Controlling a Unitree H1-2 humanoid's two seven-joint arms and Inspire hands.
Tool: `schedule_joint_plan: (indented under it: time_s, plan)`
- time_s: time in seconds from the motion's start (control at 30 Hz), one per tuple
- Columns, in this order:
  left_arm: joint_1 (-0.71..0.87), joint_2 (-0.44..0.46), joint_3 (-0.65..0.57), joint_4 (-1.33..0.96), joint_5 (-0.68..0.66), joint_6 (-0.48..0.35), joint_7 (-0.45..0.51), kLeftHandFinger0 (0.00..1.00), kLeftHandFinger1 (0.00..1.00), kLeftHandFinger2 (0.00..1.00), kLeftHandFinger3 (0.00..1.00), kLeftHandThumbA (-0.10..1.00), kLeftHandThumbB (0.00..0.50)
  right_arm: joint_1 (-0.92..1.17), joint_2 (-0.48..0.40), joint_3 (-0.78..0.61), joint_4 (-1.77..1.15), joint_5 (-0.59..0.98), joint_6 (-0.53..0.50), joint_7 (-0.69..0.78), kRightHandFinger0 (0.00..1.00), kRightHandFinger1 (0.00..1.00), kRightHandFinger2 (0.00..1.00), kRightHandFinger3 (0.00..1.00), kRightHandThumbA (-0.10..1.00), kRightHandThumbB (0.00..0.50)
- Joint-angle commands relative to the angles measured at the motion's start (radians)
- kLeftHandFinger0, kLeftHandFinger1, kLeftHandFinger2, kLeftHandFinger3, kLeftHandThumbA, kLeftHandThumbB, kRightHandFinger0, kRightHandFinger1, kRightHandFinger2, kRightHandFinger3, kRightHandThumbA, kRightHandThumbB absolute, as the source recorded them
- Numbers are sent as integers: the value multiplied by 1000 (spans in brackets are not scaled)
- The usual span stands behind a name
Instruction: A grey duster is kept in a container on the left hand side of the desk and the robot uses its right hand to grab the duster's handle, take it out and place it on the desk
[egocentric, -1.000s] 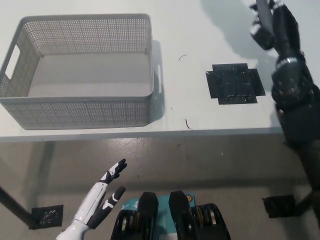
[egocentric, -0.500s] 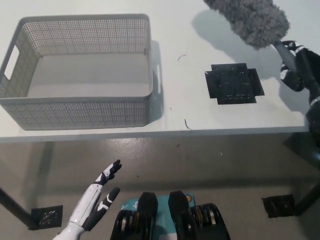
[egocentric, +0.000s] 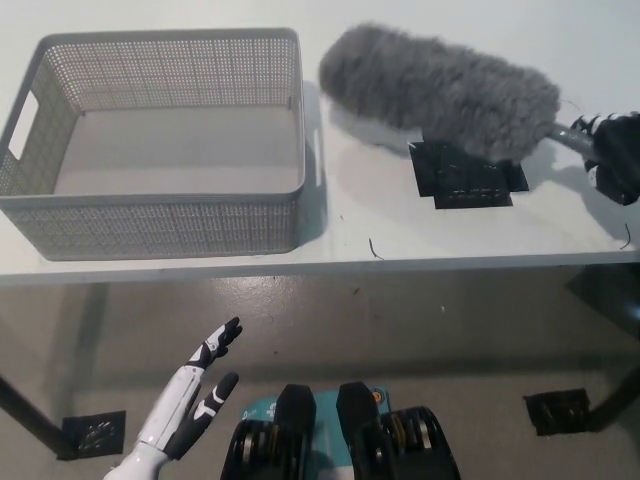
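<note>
Black and closed, the robot's right hand (egocentric: 615, 158) sat at the far right edge of the view, over the right end of the white desk (egocentric: 350, 225). Its fingers were wrapped around the thin dark handle (egocentric: 572, 133) of the fluffy grey duster (egocentric: 440, 90), and only part of the hand showed inside the picture.

From that grip the duster stretched leftward and slightly toward the far side of the desk. Its long shaggy head lay low across the desk top, with the free end just beside the far right corner of the grey perforated plastic basket (egocentric: 150, 225). The duster was wholly outside the basket, to its right. The near edge of the fluffy head overlapped the far edge of a black cross-shaped tape patch (egocentric: 470, 182) stuck to the desk. Whether the head actually rested on the surface or hung just above it could not be told.

The basket stood on the left part of the desk, upright, with 1 cut-out handle slot visible in its left wall.

White with dark fingertips, the left hand (egocentric: 192, 402) rested low at the near left, below the desk's near edge and over the floor, fingers spread and holding nothing.
</note>
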Motion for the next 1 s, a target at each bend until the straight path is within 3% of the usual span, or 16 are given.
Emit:
schedule_joint_plan:
  time_s: [0.0,0.03,0.07,0.1,0.13,0.27,0.4,0.53,0.67,0.8,0.83,0.87,0.9,0.93,0.97]
  plan:
    - [-14,6,6,-16,-11,-19,2,1000,1000,1000,1000,1000,135,-84,-37,24,-57,-95,-43,-2,30,64,234,240,119,271]
    - [-19,7,7,-19,-9,-14,2,1000,1000,1000,1000,1000,142,-83,-41,23,-106,-80,29,135,485,609,790,820,587,320]
    - [-25,8,7,-20,-7,-11,2,1000,1000,1000,1000,1000,142,-86,-44,23,-144,-72,89,250,657,770,917,1000,713,336]
    - [-26,9,7,-19,-5,-10,2,1000,1000,1000,1000,1000,141,-87,-45,24,-164,-64,113,308,804,966,1000,1000,757,376]
    - [-25,11,7,-20,-2,-12,3,1000,1000,1000,1000,1000,140,-88,-41,20,-190,-38,148,393,1000,1000,1000,1000,748,385]
    - [-30,11,8,-19,-8,-12,-1,1000,1000,1000,1000,1000,148,-82,-46,4,-224,7,158,472,1000,1000,1000,1000,696,397]
    - [-34,13,13,-18,-10,-15,3,1000,1000,1000,1000,1000,143,-109,-33,-18,-257,84,285,692,1000,1000,1000,1000,743,499]
    - [-32,12,14,-20,-17,-13,1,1000,1000,1000,1000,1000,143,-148,-37,-45,-257,165,374,852,1000,1000,1000,1000,737,500]
    - [-29,13,13,-26,-10,-10,2,1000,1000,1000,1000,1000,151,-206,-76,-96,-302,245,487,979,1000,1000,1000,1000,662,500]
    - [-22,14,18,-29,-14,-11,5,1000,1000,1000,1000,1000,157,-265,-142,-258,-351,444,489,960,1000,1000,1000,1000,765,500]
    - [-22,14,19,-30,-16,-8,5,1000,1000,1000,1000,1000,163,-261,-153,-344,-398,550,491,933,1000,1000,1000,1000,786,429]
    - [-25,14,21,-30,-18,-6,5,1000,1000,1000,1000,1000,158,-253,-158,-479,-472,689,496,871,1000,1000,1000,1000,859,440]
    - [-25,15,21,-30,-19,-7,5,1000,1000,1000,1000,1000,157,-248,-152,-545,-509,734,504,830,1000,1000,1000,1000,893,444]
    - [-29,14,22,-26,-15,-10,8,1000,1000,1000,1000,1000,155,-243,-137,-626,-593,772,500,744,1000,1000,1000,1000,1000,382]
    - [-31,15,22,-25,-13,-10,9,1000,1000,1000,1000,1000,155,-239,-117,-681,-651,806,493,683,1000,1000,1000,1000,1000,343]
